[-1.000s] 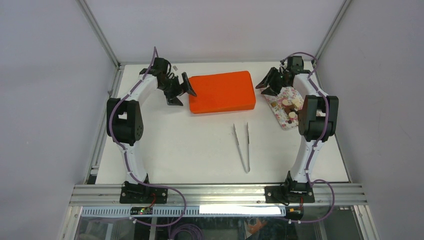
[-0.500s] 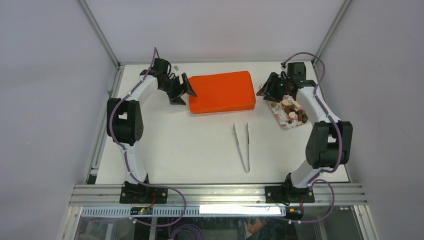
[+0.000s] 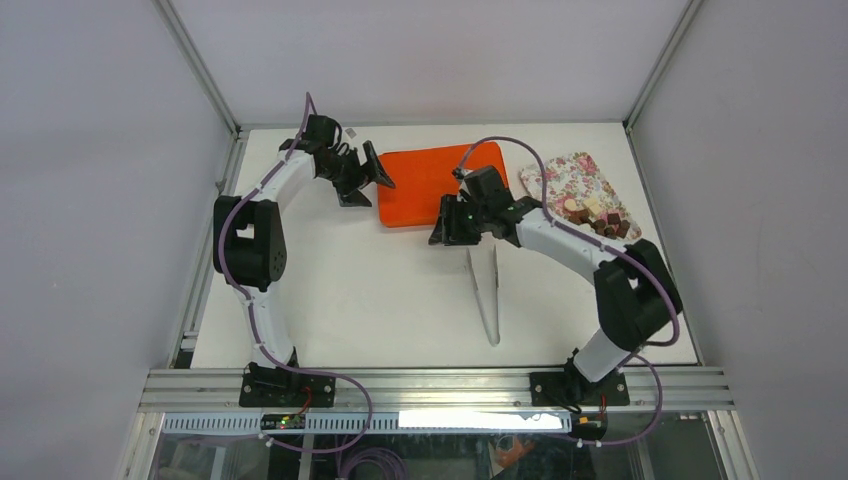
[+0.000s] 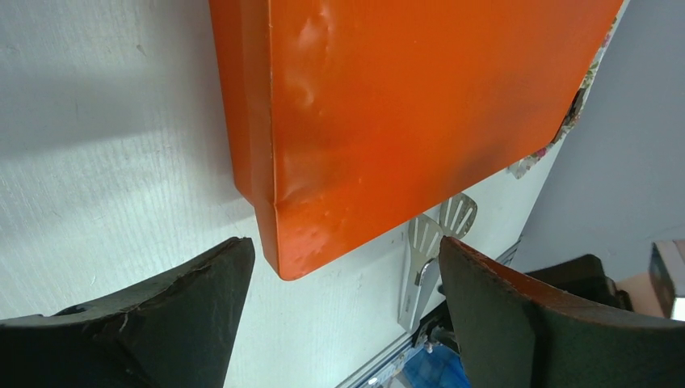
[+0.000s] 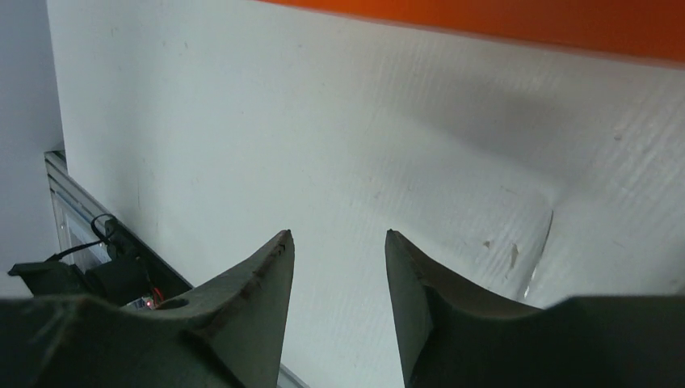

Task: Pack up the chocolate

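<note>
Your right fingers (image 5: 250, 307) had swung across the bench (image 3: 350, 290) to the orange box's (image 3: 425, 180) near edge, off the tray (image 3: 570, 175), spread and empty near the tweezers (image 3: 490, 300). Your left fingers (image 4: 186, 315) stood spread astride the box's corner. Chocolate (image 3: 600, 218) lay on the tray's near end.

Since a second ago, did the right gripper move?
Yes. The right gripper swung left, from past the right end of the orange box to its near edge.
</note>
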`<state>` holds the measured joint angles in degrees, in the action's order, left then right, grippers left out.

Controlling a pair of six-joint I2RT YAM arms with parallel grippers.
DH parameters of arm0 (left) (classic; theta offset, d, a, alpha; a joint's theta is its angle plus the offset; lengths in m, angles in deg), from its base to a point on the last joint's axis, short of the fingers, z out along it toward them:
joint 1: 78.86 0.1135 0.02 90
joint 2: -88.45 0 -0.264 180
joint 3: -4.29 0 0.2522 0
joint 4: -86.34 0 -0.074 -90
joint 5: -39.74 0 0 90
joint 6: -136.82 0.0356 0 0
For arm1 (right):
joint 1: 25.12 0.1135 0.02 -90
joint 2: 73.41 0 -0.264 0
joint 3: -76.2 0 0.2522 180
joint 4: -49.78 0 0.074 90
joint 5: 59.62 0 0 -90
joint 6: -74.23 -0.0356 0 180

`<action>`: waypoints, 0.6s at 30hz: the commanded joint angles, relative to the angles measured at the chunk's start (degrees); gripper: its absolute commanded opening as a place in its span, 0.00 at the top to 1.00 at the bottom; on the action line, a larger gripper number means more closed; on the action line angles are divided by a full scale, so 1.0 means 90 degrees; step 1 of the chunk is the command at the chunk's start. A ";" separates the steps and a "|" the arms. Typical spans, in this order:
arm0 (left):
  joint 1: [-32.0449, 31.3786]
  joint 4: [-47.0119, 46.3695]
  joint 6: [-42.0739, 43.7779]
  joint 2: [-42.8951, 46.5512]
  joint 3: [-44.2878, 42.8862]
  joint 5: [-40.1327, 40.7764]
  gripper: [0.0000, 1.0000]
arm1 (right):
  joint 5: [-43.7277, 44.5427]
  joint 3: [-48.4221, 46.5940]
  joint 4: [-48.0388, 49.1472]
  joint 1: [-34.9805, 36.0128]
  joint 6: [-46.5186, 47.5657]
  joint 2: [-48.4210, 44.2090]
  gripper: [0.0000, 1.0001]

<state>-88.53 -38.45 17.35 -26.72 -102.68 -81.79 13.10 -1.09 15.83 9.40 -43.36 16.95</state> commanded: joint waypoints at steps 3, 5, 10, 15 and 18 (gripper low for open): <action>0.0081 -0.0358 -0.0175 0.0056 -0.0013 -0.0065 0.11 | 0.0303 -0.0782 0.0840 0.0122 -0.0337 0.1084 0.52; 0.0113 -0.0362 -0.0156 0.0068 -0.0015 -0.0071 0.11 | 0.0250 -0.1045 0.0782 0.0126 -0.0329 0.1418 0.52; 0.0312 -0.0319 -0.0132 0.0021 -0.0030 -0.0158 0.11 | 0.0185 -0.1543 0.0695 0.0126 -0.0300 0.1961 0.52; 0.0400 -0.0303 -0.0104 -0.0063 -0.0026 -0.0217 0.10 | 0.0228 -0.1882 0.0673 0.0119 -0.0253 0.2261 0.52; 0.0401 -0.0307 -0.0114 -0.0109 -0.0024 -0.0260 0.10 | 0.0307 -0.2112 0.0616 0.0103 -0.0209 0.2404 0.52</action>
<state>-84.79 -39.45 16.43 -26.94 -102.40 -81.98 14.66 -15.93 19.48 10.23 -45.77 37.70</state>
